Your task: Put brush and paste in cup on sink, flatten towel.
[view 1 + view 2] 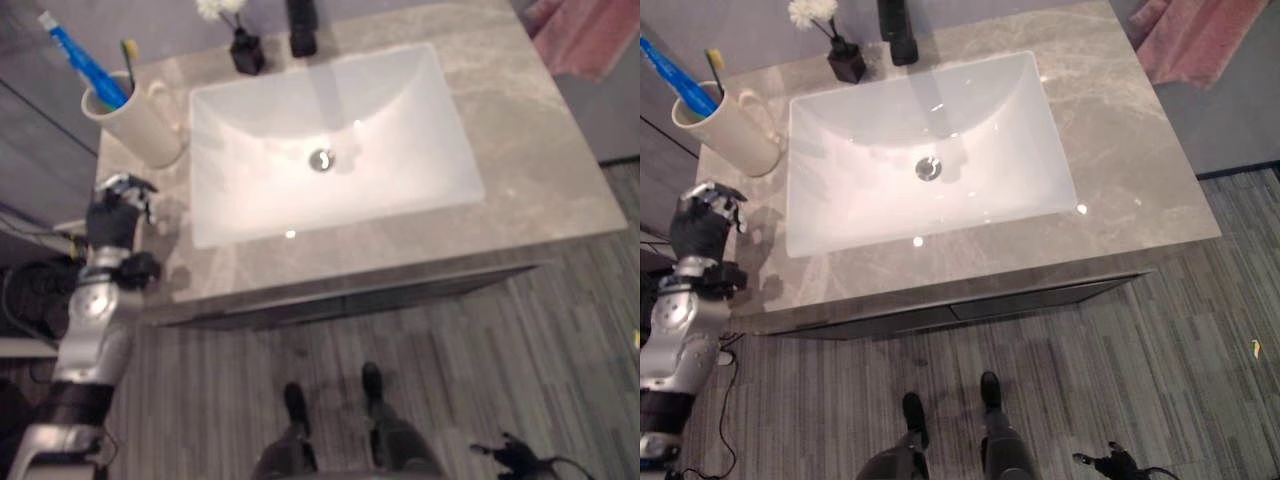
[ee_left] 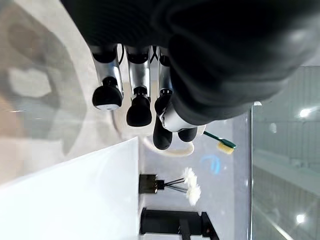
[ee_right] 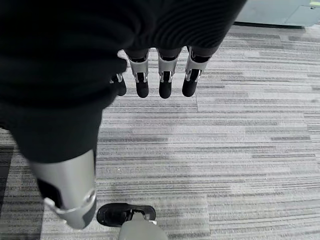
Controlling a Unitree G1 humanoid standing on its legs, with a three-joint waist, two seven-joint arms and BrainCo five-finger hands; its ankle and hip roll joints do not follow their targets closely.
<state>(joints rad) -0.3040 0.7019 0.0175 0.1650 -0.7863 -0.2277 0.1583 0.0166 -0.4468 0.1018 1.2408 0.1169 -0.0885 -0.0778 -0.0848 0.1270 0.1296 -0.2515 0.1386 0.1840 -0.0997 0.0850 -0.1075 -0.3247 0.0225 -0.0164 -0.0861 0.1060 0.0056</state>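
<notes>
Since the brush (image 1: pixel 128 52) and paste (image 1: pixel 84 60) stand in the cup (image 1: pixel 135 120) far left on the surface (image 1: pixel 520 180), the left hand (image 1: pixel 118 205) hovers near it, fingers loosely curled, empty; the right hand (image 3: pixel 150 70) hangs relaxed; the pink towel (image 1: pixel 590 35) waits far right.

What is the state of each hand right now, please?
Left hand: nearly closed, holding nothing, above the counter near the cup.
Right hand: open, holding nothing, over the floor.
</notes>
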